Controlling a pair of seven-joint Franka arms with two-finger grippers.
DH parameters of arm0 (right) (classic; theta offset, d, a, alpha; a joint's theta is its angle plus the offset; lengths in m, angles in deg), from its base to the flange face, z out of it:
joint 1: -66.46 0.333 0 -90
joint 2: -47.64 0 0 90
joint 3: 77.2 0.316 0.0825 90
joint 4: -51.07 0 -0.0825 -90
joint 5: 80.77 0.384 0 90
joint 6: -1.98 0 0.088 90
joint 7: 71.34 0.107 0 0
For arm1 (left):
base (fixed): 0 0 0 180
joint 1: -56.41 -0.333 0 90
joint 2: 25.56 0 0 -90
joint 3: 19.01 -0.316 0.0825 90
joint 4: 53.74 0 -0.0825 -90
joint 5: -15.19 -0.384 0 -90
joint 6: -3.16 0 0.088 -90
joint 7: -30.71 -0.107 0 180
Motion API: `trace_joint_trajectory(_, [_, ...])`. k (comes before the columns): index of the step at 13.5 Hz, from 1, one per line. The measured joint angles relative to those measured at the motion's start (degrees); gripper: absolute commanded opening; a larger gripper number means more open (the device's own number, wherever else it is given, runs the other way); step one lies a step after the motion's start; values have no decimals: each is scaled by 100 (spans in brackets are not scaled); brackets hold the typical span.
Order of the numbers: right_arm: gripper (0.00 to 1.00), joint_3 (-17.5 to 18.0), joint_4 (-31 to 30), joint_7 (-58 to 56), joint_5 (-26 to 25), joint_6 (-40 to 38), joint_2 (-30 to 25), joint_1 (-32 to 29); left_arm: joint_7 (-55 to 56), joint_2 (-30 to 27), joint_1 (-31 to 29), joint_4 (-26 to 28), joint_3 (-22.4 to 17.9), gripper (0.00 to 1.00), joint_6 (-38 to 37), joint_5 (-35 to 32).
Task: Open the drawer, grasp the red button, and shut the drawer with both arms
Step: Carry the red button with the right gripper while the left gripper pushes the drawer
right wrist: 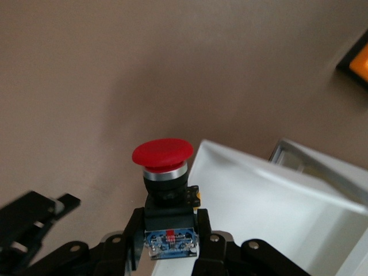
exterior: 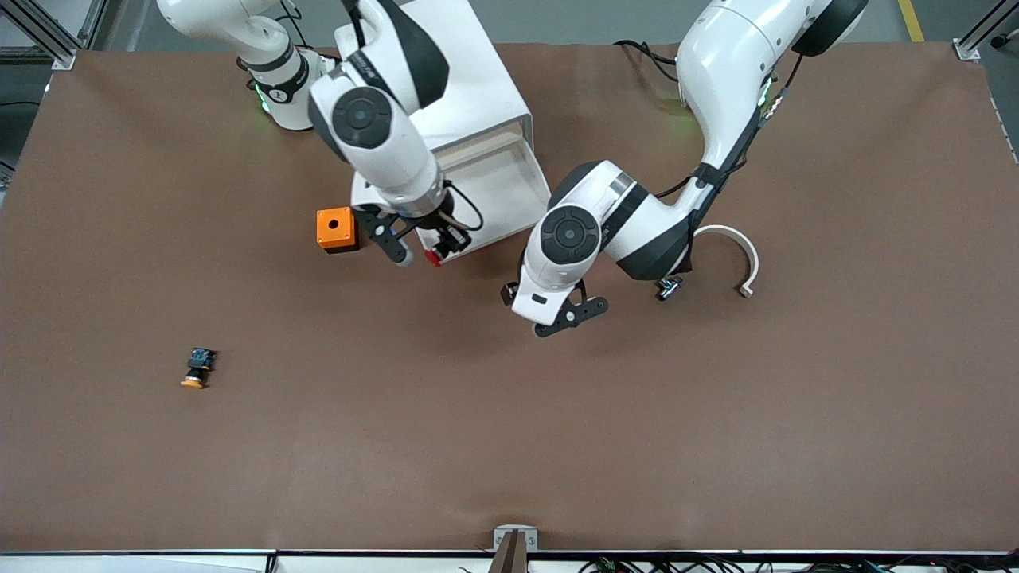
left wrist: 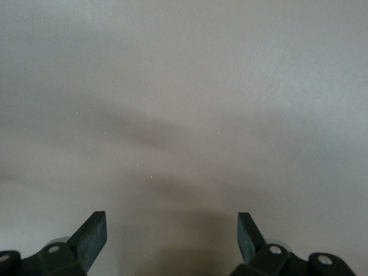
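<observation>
Red button [right wrist: 163, 154] is out, pinched in my right gripper [exterior: 440, 243] fingers over the open drawer [exterior: 489, 179]. Left gripper [exterior: 567, 312] hangs released above bare worktop [exterior: 557, 446]. Just closing left.

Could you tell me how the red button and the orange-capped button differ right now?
The red button is clamped in the right hand over the open drawer; the orange-capped button lies loose on the table, toward the right arm's end. Caps differ: red versus orange. Both have dark bodies.
</observation>
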Motion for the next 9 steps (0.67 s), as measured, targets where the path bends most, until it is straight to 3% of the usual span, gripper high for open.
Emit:
trace_joint_trajectory(6, [1, -46, -15, -3041, -18, -357, -177, -1412, 5, -187, 181, 113, 31, 100, -2, 0])
trace_joint_trajectory(9, [1, -54, -51, -4470, -275, -343, -56, -2066, 379, -195, 430, 201, 41, 100, -3, 0])
